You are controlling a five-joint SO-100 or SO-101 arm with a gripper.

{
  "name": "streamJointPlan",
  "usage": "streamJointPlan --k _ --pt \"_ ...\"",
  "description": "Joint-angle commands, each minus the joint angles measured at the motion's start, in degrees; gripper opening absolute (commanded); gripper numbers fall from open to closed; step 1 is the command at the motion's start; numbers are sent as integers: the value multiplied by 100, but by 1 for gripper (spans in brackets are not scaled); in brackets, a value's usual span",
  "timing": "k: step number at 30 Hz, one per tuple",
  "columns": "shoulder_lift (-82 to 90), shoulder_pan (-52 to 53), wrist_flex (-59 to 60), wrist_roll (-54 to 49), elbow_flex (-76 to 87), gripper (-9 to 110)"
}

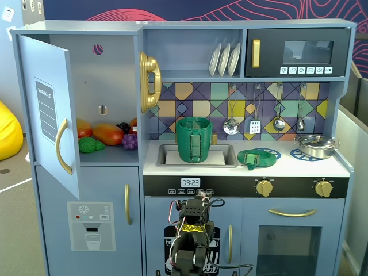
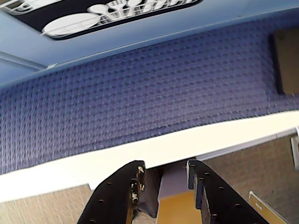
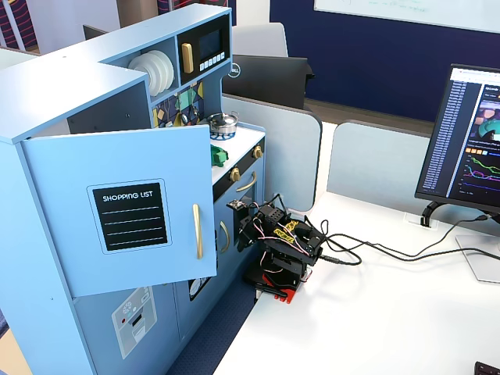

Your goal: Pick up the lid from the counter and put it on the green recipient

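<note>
The lid (image 1: 253, 158) is lying right of the green recipient (image 1: 194, 140) — light, rigid, best grasped by its knob; the pincer (image 2: 164, 171) is hanging released, empty.

One fixed camera faces the toy kitchen (image 1: 247, 172) front-on, another views it obliquely from the side, while the wrist camera looks down closely at its base.

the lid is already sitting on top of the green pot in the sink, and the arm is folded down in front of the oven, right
Not quite. In a fixed view the lid lies on the counter, on a blue burner ring right of the sink, not on the green pot. The arm is folded down, but in front of the cupboard door under the sink, not the oven.
</note>
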Motion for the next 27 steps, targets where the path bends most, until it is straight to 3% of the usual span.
streamJointPlan --k 1,5,10,18,27 --pt "-202 492 -1072 -35 -369 0" --pt "-905 809 -2962 -431 -1283 0" --pt "-1714 1257 -3340 -1011 -2698 1" --pt "-1767 2109 -4975 -334 -2936 40" --pt "-2830 2426 -6935 -466 -2962 47"
